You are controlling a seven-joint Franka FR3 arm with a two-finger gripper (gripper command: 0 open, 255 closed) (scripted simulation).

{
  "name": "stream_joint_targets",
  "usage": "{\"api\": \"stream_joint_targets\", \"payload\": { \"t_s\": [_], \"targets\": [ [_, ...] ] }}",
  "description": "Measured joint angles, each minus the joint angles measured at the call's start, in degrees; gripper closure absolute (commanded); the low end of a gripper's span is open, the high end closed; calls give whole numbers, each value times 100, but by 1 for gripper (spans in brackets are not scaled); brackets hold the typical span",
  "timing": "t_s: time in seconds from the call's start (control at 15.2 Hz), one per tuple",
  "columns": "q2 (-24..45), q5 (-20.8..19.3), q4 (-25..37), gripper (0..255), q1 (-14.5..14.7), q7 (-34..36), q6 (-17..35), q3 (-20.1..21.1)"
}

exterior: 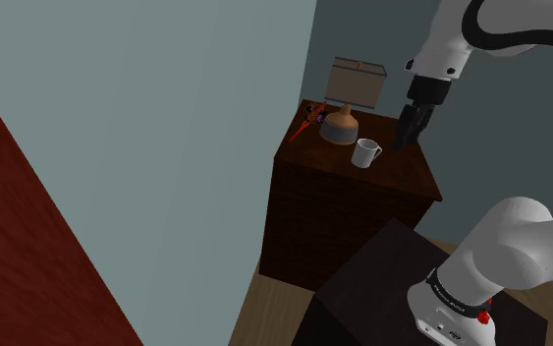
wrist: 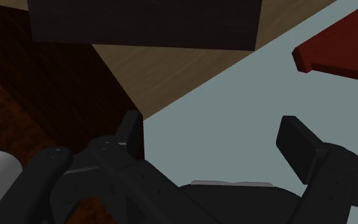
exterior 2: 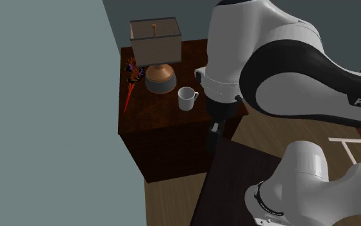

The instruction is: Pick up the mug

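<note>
Jaws gape wide and grip nothing, just beside the small white mug (exterior: 365,153), which stands upright at centre frame on the dark wooden worktop (exterior: 402,175), handle toward them. Close behind it sits a round-based brown lamp with a boxy beige shade (exterior: 341,123). If you come in sideways, I judge you could clip the handle and shove the mug into the lamp. Your wrist view shows the mug off to one side of the jaws, not between them; the shoulder view cannot settle that.

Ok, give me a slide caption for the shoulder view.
Open gripper poised beside, not touching, the white mug on a dark cabinet, lamp behind.
</note>
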Motion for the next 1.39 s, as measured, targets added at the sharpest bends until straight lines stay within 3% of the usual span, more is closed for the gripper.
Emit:
{"api": "stream_joint_targets", "payload": {
  "t_s": [0.26,0.59,1.39],
  "targets": [
    [195,-193,-89,0,-68,-206,306,-136],
    [722,-573,-262,0,-208,-620,1095,-423],
    [2686,-1154,78,0,-471,-1558,3055,-1172]
  ]
}}
